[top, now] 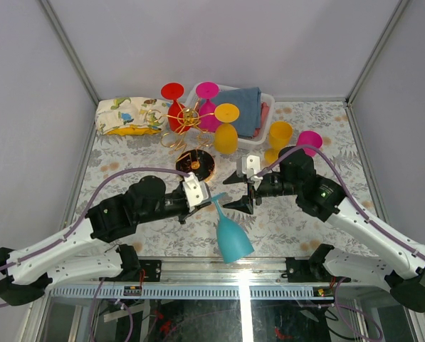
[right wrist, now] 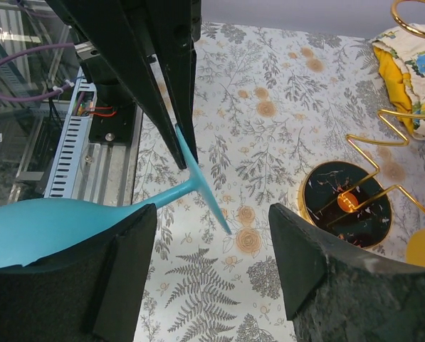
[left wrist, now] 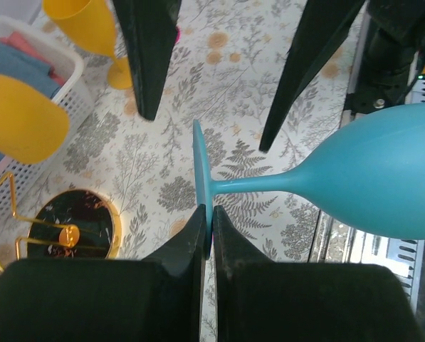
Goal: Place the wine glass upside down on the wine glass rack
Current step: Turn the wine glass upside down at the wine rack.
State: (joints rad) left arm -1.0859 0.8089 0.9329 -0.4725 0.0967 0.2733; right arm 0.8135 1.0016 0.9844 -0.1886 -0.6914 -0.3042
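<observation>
Currently the left gripper (left wrist: 207, 217) pinches the teal wine glass (top: 233, 239) by its foot rim; the right gripper (top: 239, 192), jaws wide, should straddle the stem squarely before clamping.

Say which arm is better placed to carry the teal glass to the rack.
Left, probably: the left gripper is shut on the wine glass foot; the right gripper stands open, holding nothing.
</observation>
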